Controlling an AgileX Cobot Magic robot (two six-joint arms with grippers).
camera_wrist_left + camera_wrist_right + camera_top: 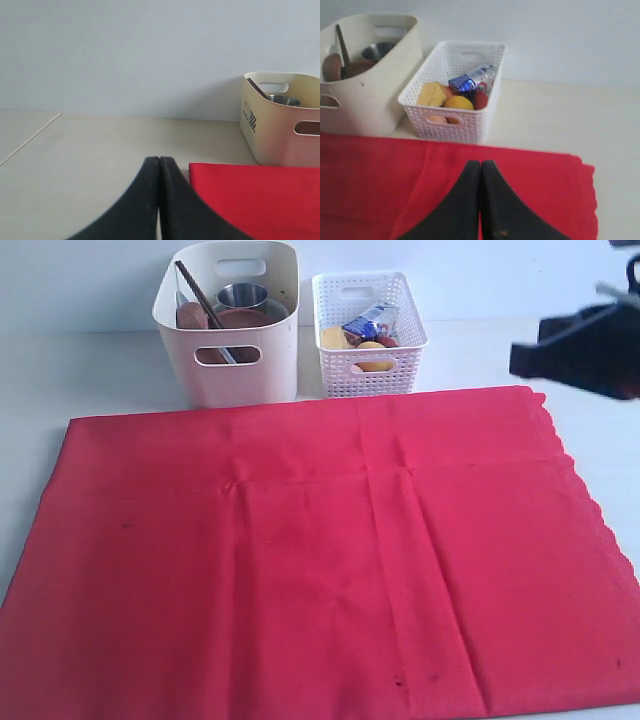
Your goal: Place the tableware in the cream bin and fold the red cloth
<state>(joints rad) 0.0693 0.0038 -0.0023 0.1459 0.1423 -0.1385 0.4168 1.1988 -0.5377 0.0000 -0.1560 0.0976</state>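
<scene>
Red cloth [320,560] lies spread flat across the near part of the bench [90,370], not yet folded, and it fills most of my exterior view. I can see a few faint creases running through it, and its scalloped edge runs down the right side of that view.

Just past its far edge the cream bin [230,370] stands upright with tableware inside. A steel cup [242,297] sits toward the back and dark chopsticks [197,292] lean across the left side. Lower down are brown wooden pieces [238,318] that I cannot sort one from another. Just beside the bin, on its right, sits the white perforated basket [368,365]. It holds a blue and white carton [372,320] and some yellow items [431,94], among other things.

My right tool [480,167] is clenched, its two fingers pressed flat together and gripping nothing. It hangs above the cloth near the far right corner, facing the basket. In the exterior view it shows as a dark blur at the upper right, raised clear of the bench.

My left tool [159,165] is likewise clenched and empty, the fingers meeting along a thin seam. It hovers well short of the cloth's far left corner, which is ahead and to its right, with the cream bin beyond it.
</scene>
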